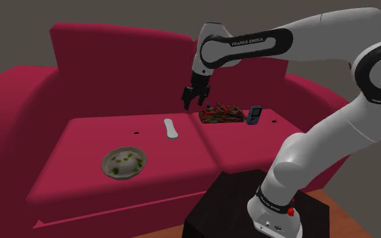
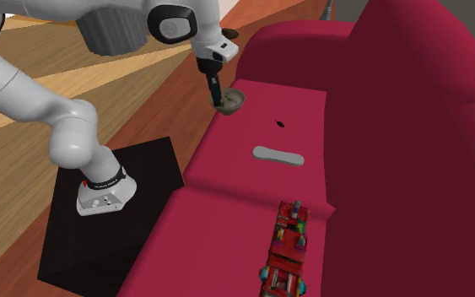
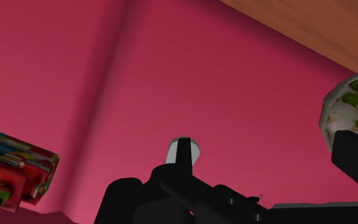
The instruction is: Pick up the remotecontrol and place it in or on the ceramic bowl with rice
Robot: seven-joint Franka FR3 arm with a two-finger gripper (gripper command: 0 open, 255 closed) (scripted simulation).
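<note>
- The all-black two-finger gripper (image 1: 195, 105) hangs in the air above the seat of a deep red sofa (image 1: 87, 145). Its fingers stand apart and clasp nothing.
- The pale grey-white, elongated remote control (image 1: 171, 128) lies flat on the seat cushion that sits on the shoulder view's left, close to the seam between the two cushions. It is apart from the gripper, lower and to the left of it in that view.
- In the wrist view we see the remote control's rounded end just past one black finger, not touched by it.
- The round, speckled grey bowl (image 1: 123, 163) of white rice with green bits stands on the same cushion, near its front edge and well apart from the remote control.
- A red, multi-coloured block-like toy (image 1: 220, 113) rests on the other cushion near the backrest, with a small dark blue-grey device (image 1: 255, 115) just beside it.
- The arm's white base sits on a black box stand (image 2: 67, 245) on a wooden floor (image 2: 75, 89) in front of the sofa.
</note>
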